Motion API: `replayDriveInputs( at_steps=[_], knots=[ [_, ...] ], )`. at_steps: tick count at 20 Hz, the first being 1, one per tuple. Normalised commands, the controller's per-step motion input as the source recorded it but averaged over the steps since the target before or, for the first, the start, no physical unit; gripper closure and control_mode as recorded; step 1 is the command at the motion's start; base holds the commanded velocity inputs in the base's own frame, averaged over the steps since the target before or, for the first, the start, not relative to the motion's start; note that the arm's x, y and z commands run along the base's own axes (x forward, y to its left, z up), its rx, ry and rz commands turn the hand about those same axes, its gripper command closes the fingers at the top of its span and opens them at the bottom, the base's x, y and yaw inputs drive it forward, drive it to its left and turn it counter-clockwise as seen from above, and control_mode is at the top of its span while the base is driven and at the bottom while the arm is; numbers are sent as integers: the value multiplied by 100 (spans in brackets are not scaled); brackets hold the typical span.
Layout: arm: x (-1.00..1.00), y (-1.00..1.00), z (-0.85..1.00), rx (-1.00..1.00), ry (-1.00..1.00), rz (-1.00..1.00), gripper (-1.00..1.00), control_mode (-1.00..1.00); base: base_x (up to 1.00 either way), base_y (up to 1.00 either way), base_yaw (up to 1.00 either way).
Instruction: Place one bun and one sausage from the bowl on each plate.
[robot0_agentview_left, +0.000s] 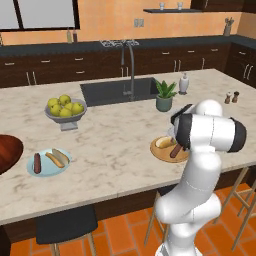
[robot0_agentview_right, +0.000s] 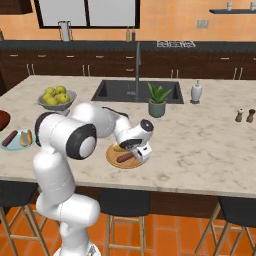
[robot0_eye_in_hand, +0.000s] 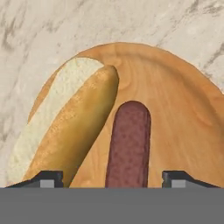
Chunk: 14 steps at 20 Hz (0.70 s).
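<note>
A sausage (robot0_eye_in_hand: 129, 144) and a split bun (robot0_eye_in_hand: 70, 127) lie side by side on the tan wooden plate (robot0_eye_in_hand: 175, 113) near the front edge of the marble table (robot0_agentview_left: 115, 145), the bun at the sausage's nine o'clock in the hand view. The end effector (robot0_eye_in_hand: 112, 179) hangs low over the plate with its fingertips (robot0_eye_in_hand: 48, 179) spread wide to either side of the sausage, holding nothing; the sausage rests on the wood between them.

In the left base view, the pale blue plate (robot0_agentview_left: 48, 162) sits well apart at nine o'clock from the tan plate (robot0_agentview_left: 169, 148), carrying its own sausage (robot0_agentview_left: 37, 163) and bun (robot0_agentview_left: 57, 157). The dark reddish-brown bowl (robot0_agentview_left: 7, 151) shows at the frame's left edge, just beside the blue plate; what lies in it cannot be made out.

Farther back on the table, a grey footed bowl of yellow-green fruit (robot0_agentview_left: 65, 111) stands at twelve o'clock from the blue plate, and a potted plant (robot0_agentview_left: 164, 96) stands at twelve o'clock from the tan plate, beside the sink (robot0_agentview_left: 117, 90) and its tall tap (robot0_agentview_left: 131, 65).
</note>
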Motion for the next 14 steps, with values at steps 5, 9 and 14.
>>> replayDriveInputs(
  at_steps=[5, 9, 14],
  knots=[
    [0, 2, 100, -1, -24, -2, -100, -100, 0, 0, 0],
    [0, 79, 100, -37, 32, 4, -100, -100, 0, 0, 0],
    [0, 100, 100, -48, 27, 0, -100, -100, 0, 0, 0]
  ],
)
